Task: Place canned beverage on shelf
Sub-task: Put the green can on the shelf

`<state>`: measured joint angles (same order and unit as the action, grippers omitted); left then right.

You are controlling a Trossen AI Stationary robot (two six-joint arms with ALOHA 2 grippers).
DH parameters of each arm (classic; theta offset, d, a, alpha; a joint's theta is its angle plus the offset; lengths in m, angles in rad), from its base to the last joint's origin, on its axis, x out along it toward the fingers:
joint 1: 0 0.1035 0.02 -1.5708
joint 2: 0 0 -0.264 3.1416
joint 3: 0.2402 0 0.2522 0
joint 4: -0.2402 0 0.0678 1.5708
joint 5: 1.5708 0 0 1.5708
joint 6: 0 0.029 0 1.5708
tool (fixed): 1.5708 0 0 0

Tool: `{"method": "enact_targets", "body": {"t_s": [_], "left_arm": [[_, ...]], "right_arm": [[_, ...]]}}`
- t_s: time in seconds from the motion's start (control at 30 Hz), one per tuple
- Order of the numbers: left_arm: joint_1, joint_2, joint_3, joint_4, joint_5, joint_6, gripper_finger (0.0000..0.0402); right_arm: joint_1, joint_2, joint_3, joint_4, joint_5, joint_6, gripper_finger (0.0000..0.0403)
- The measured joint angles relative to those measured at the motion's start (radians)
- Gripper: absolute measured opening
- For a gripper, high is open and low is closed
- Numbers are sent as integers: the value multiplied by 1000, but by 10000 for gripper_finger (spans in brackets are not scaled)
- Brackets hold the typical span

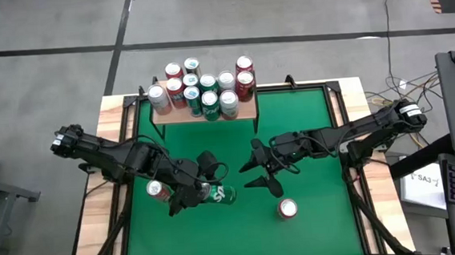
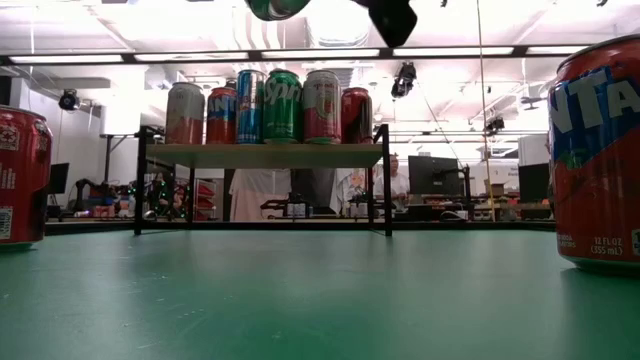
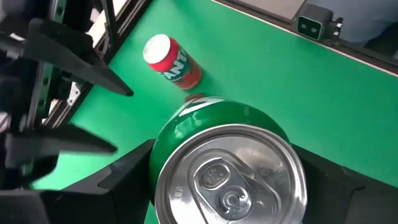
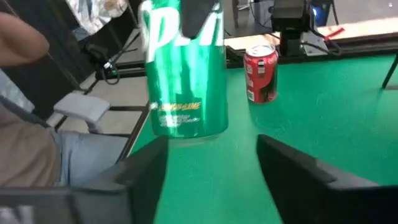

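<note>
My left gripper [image 1: 206, 190] is shut on a green Sprite can [image 1: 221, 195] over the middle of the green table; the can also shows in the right wrist view [image 4: 183, 74] and at the top of the low view [image 2: 275, 8]. My right gripper [image 1: 259, 176] is open and empty, just right of the can. The shelf [image 1: 206, 111], a light-wood board on thin black legs, stands at the table's far edge with several cans [image 1: 209, 88] on it. My left gripper pinches the green can's side wall [image 3: 163, 163] between its two fingers, one on each side, near the can's top end. The can's top [image 3: 230, 177] faces the wrist camera. The can is lifted clear of the table.
A red can [image 1: 158, 189] stands on the table left of my left gripper, and a red Fanta can [image 1: 288, 209] stands near the front right. Open green surface lies between the grippers and the shelf. A person shows beyond the table's edge [image 4: 25, 124].
</note>
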<state>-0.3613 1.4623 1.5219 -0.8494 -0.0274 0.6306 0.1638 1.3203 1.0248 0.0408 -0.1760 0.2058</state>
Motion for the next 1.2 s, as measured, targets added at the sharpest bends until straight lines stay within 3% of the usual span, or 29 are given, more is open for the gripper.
{"method": "enact_targets", "body": {"t_s": [0.2, 0.37, 0.87, 1.13, 1.2], "left_arm": [[36, 1, 0, -6, 13, 57, 286], [66, 22, 0, -4, 11, 93, 286], [88, 62, 1, -4, -9, 158, 286], [87, 62, 2, -2, -9, 147, 286], [87, 62, 2, -2, -10, 145, 286]], "right_arm": [[-5, 52, 52, -26, -10, -34, 330], [-5, 109, 152, -106, -33, -80, 359], [-6, 324, 419, -345, -30, -176, 359], [-8, 350, 445, -347, -33, -217, 293], [-9, 349, 445, -347, -33, -217, 292]]}}
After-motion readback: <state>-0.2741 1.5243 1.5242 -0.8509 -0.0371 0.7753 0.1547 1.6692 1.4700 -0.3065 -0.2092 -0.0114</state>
